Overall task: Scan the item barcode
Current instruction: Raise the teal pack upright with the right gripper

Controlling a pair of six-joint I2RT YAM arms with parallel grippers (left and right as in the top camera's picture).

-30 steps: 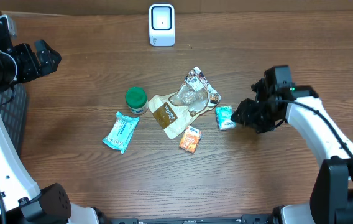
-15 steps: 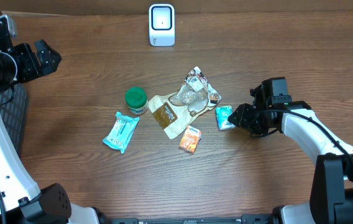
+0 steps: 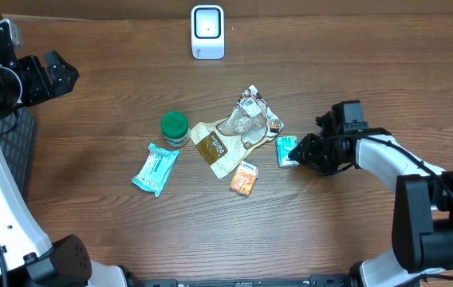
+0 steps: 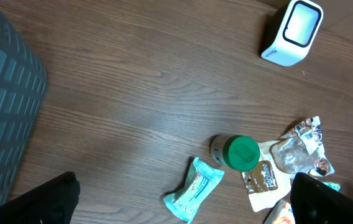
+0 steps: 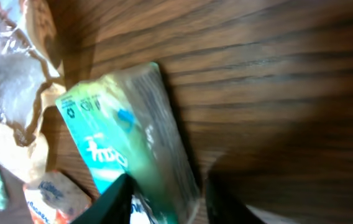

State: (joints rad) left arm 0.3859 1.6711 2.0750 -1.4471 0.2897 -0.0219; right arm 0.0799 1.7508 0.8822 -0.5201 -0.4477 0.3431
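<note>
The item, a small teal packet (image 3: 288, 150), lies flat on the wooden table to the right of a pile of goods. My right gripper (image 3: 297, 151) is down at it from the right. In the right wrist view the teal packet (image 5: 127, 137) lies between the two dark fingers of the right gripper (image 5: 167, 202), which is open. One finger overlaps the packet's edge and a thin strip of wood shows before the other. The white barcode scanner (image 3: 207, 32) stands at the back centre. My left gripper (image 3: 55, 73) hangs wide open and empty at the far left.
The pile holds a green-lidded jar (image 3: 174, 127), a pale teal pack (image 3: 155, 168), a brown pouch (image 3: 214, 149), a clear crumpled wrapper (image 3: 250, 119) and an orange packet (image 3: 244, 178). A dark ribbed bin (image 4: 2, 106) stands at the left edge.
My right gripper has slid left and lowered onto the teal packet, and its jaws have narrowed around it. The left arm has not moved.
</note>
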